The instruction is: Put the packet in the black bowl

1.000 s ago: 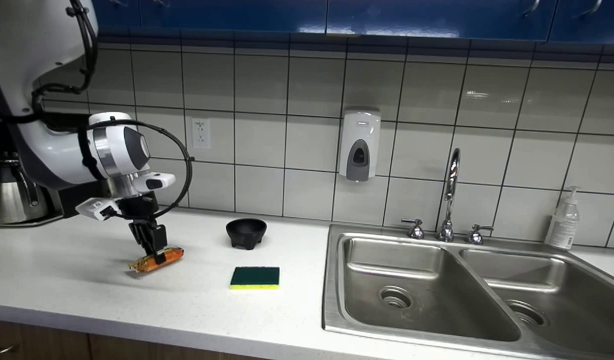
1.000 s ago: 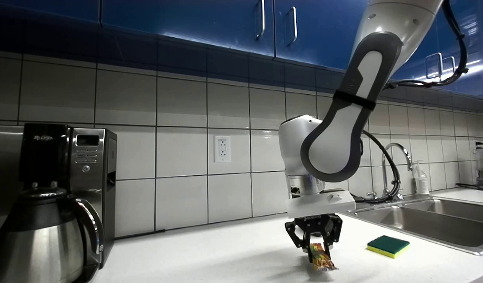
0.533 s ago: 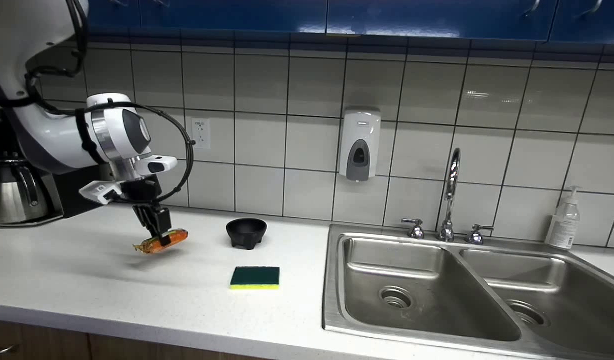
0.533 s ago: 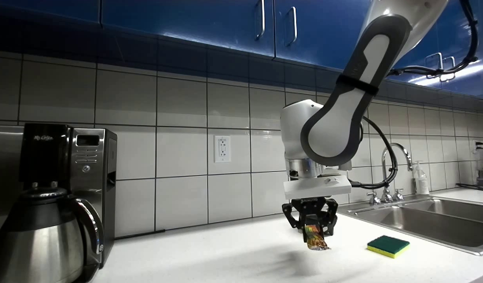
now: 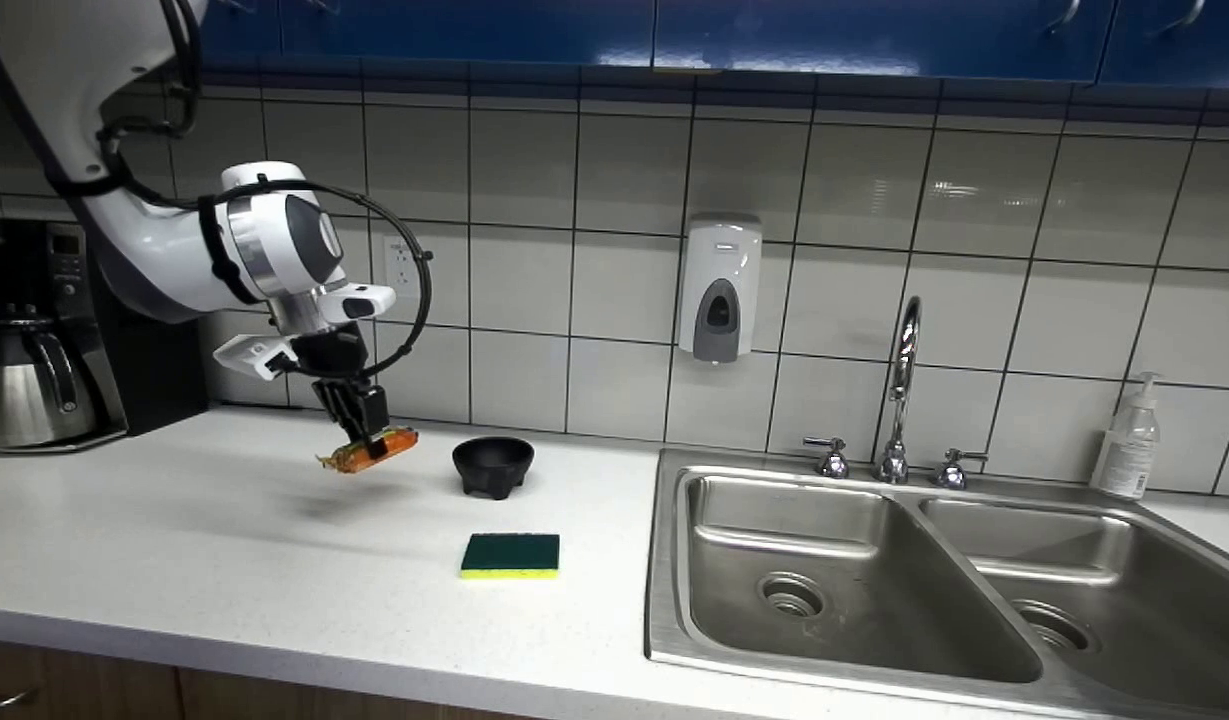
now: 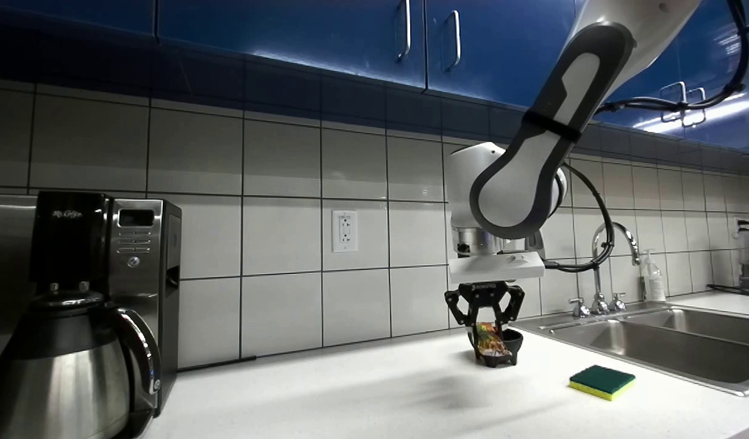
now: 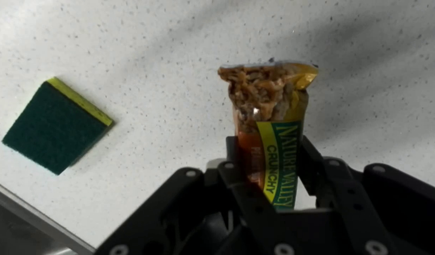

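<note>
The packet (image 5: 352,459) is an orange-red bar wrapper with a green and yellow label and a clear crumbly end. It also shows in an exterior view (image 6: 491,340) and in the wrist view (image 7: 270,148). My gripper (image 5: 375,446) is shut on its middle, one finger on each side, and holds it above the counter, slightly tilted. The black bowl (image 5: 493,462) stands upright on the counter near the wall, a short way beyond the packet's far end. In an exterior view the bowl (image 6: 514,342) is partly hidden behind the packet and gripper. I cannot make out the bowl in the wrist view.
A dark green sponge with a yellow underside (image 5: 510,553) lies in front of the bowl. The steel sink (image 5: 664,570) is set into the counter beyond it. A coffee maker (image 6: 139,274) stands at the opposite end. The tiled wall (image 5: 519,270) runs close behind the bowl.
My gripper has risen from near the counter with the packet in it and moved towards the bowl and the back wall. The bowl and sponge have not moved.
</note>
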Robot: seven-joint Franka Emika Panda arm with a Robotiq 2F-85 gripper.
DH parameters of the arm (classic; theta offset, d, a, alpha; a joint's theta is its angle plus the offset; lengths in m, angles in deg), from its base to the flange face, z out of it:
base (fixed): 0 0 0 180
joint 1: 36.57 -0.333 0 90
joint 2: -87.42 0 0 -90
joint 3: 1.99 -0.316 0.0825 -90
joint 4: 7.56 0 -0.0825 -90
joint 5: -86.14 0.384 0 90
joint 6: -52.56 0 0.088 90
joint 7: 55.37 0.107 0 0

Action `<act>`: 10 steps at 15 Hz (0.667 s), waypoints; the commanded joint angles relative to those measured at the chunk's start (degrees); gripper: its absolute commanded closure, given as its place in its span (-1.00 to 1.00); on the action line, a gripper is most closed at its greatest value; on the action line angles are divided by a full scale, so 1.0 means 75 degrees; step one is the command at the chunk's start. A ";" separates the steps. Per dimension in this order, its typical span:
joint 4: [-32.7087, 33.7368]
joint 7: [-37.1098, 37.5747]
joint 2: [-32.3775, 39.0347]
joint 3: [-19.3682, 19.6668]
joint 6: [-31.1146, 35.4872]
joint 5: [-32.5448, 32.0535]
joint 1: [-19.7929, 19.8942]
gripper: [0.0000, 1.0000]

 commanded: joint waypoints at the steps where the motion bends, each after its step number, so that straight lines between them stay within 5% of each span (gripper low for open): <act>1: 0.0293 -0.0725 -0.0095 0.0086 -0.0106 0.0045 0.0262 0.67; 10: 0.0686 -0.1825 0.0035 0.0373 -0.0122 -0.0051 0.0559 0.67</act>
